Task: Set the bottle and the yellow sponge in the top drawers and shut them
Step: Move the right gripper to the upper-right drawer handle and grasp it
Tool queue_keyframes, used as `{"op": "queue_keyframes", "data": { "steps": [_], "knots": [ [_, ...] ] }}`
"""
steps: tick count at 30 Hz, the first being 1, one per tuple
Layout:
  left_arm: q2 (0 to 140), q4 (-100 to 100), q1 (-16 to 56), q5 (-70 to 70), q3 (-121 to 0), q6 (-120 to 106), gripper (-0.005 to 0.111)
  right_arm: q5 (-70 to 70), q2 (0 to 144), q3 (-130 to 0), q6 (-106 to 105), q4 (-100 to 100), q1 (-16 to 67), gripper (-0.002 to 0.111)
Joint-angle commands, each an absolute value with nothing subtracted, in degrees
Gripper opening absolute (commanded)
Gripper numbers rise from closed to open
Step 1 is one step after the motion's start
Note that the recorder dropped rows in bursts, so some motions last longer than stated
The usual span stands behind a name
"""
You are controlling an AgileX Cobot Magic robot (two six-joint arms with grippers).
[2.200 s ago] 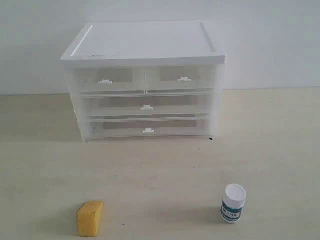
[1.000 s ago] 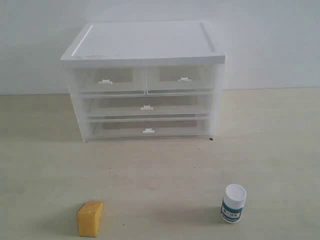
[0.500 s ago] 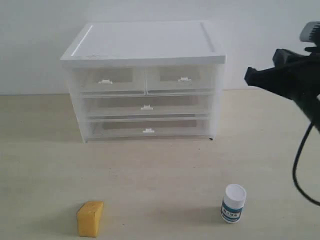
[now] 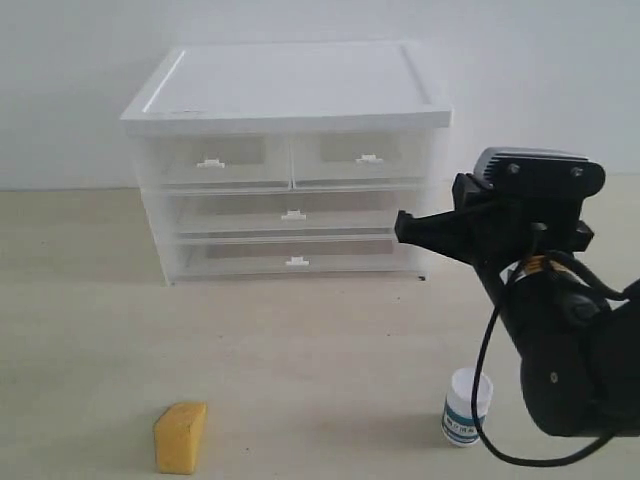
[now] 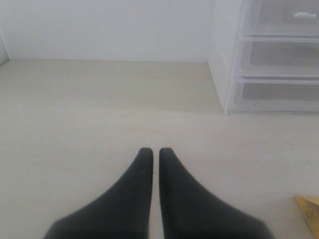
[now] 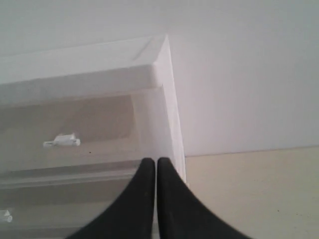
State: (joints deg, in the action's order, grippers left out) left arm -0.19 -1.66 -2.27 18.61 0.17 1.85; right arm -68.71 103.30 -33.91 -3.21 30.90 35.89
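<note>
Since the frame 0.5 s back, my right arm has dropped from the upper right edge of the exterior view and swung toward the middle. My right claw now points at the right side of the cabinet, level with the upper of its 2 full-width drawers; how near it stands I cannot tell from there. Nothing else has shifted. The bottle stands upright on the table at the front right, with my arm's black cable crossing its right edge. The yellow sponge lies at the front left, well apart from it. The left top drawer and right top drawer both sit flush in the frame, closed. Only the right wrist view shows my right claw up close: its 2 black fingers are pressed together with nothing between them, aimed at the cabinet's upper right corner, with the right top drawer's white tab off to one side. Only the left wrist view shows my left claw. It too is fully closed and empty, well above bare table, with the cabinet's lower drawers ahead and a corner of the yellow sponge at the picture's edge.
</note>
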Motion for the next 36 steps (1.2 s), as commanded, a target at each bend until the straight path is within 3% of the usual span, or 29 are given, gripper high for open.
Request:
{"op": "queue_keyframes", "data": {
  "steps": [1,8,11,15,17,36],
  "knots": [
    [0.0,-1.24,-2.11,17.81,0.0,1.66,0.004,-69.96,106.48,-37.21,-2.17,28.75,35.99,0.0],
    [0.0,-1.24,-2.11,17.81,0.0,1.66,0.004,-66.28,109.65,-43.19,-2.01,27.24,35.99,0.005],
    [0.0,-1.24,-2.11,17.81,0.0,1.66,0.004,-64.35,111.06,-45.3,-2.01,26.17,35.99,0.023],
    [0.0,-1.24,-2.11,17.81,0.0,1.66,0.004,-63.58,113.03,-47.49,-2.01,26.28,35.99,0.058],
    [0.0,-1.24,-2.11,17.81,0.0,1.66,0.004,-64.09,113.88,-48.35,-2.01,26.28,35.99,0.07],
    [0.0,-1.24,-2.11,17.81,0.0,1.66,0.004,-63.78,119.0,-54.45,-4.9,28.49,36.82,0.071]
  ]
}}
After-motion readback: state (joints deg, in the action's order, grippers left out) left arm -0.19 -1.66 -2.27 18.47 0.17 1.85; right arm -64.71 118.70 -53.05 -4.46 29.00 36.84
